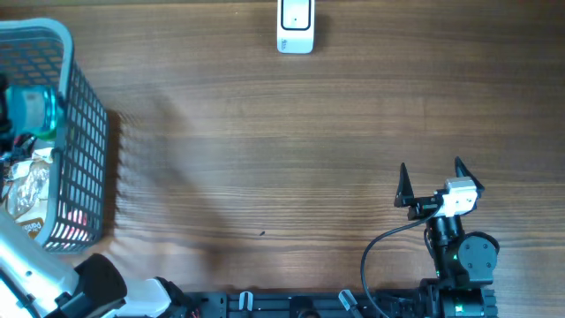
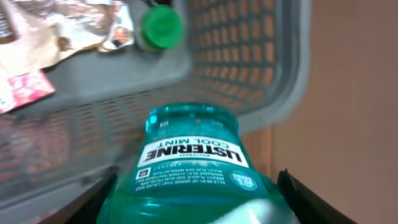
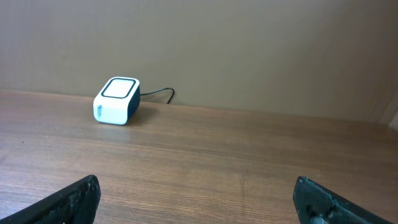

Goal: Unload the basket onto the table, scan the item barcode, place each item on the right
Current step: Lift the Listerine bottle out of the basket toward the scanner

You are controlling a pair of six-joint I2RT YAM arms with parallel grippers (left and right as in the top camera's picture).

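table [image 1: 265, 132]: brown wood grain, carries everything.
basket [image 1: 84, 159]: grey mesh, far left edge of the table, seen from above. inside it, brown snack bags [image 1: 26, 190], a green cap [image 2: 161, 25] and a red packet [image 2: 25, 87].
my left pincer [image 2: 196, 177]: over the basket, pinching the mouthwash bottle, one finger on each side of its body.
my right pincer [image 1: 432, 168]: spread wide, nothing between the fingers, near right part of the table, pointing toward the far edge.
mouthwash bottle [image 2: 193, 162]: teal, listerine cool mint label reads upside down in my left wrist view. from overhead it sits above the basket's far end [image 1: 31, 110].
scanner [image 1: 295, 26]: small white box with a dark trim, far edge near the middle, well apart from the bottle. cable runs off behind it in my right wrist view [image 3: 116, 101].
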